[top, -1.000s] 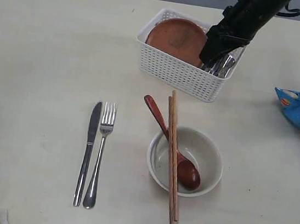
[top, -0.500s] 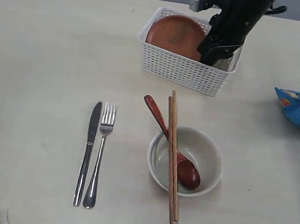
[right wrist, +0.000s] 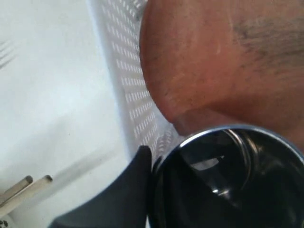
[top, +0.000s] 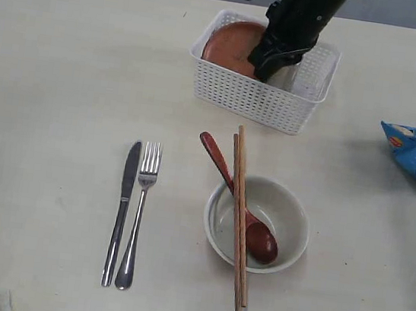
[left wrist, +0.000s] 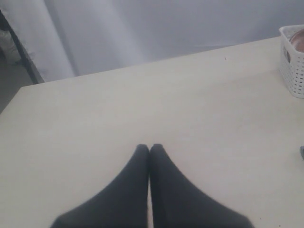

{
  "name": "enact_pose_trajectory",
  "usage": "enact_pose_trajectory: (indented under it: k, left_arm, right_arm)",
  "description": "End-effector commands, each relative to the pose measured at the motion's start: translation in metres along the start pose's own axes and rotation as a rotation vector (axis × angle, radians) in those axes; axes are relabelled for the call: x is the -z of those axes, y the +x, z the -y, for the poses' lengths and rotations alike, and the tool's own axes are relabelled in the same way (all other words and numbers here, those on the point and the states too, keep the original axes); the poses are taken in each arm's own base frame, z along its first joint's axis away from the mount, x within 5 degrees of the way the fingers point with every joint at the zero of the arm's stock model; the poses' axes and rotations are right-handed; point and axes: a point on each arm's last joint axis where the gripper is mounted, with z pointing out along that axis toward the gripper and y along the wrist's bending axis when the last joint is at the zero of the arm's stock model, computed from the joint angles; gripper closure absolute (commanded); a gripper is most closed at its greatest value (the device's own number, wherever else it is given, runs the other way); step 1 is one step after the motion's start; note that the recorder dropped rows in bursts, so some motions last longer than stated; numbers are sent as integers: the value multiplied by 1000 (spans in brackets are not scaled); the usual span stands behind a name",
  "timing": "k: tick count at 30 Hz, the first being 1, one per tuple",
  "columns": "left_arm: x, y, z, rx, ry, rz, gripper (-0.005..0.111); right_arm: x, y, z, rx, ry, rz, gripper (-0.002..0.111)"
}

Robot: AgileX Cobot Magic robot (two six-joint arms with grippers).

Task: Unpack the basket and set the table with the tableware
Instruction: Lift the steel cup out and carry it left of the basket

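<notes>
The table (top: 66, 68) is mostly set; the step in hand looks like lifting the cup (right wrist: 223, 156) out of the basket (top: 239, 94), which sits at the far side. Only 2 items remain inside it.

The plate (top: 230, 47) leans tilted at the basket's left end. The cup stands beside it, mouth facing the wrist camera.

The right gripper (top: 273, 60) reaches in, 1 finger (right wrist: 137, 185) touching the rim's outside. It pinches the rim. Next comes a straight lift clear of the wall.

The left gripper (left wrist: 149, 152), fingers pressed together, hangs over bare table.

The chopsticks (top: 239, 221) lie across the bowl (top: 291, 220), near-to-far.
</notes>
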Motion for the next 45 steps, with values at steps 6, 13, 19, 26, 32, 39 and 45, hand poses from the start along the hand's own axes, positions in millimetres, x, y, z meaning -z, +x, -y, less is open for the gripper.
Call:
enact_pose_trajectory:
  k: [6, 13, 19, 26, 32, 39, 45]
  left_arm:
    - [0, 0, 0, 5, 7, 12, 107]
    - [0, 0, 0, 5, 7, 12, 107]
    - [0, 0, 0, 5, 7, 12, 107]
    - [0, 0, 0, 5, 7, 12, 107]
    - [0, 0, 0, 5, 7, 12, 107]
    - [0, 0, 0, 5, 7, 12, 107]
    - [0, 0, 0, 5, 7, 12, 107]
  right_arm:
    - [53, -22, -25, 56, 130, 179, 109]
    - [61, -36, -57, 45, 2, 244, 109]
    - [52, -45, -90, 120, -69, 192, 109]
    - [9, -46, -111, 145, -137, 92, 109]
    - [-29, -55, -111, 184, -22, 74, 109]
    - [-44, -57, -104, 120, 19, 32, 109]
    - [-48, -61, -106, 96, -23, 44, 109]
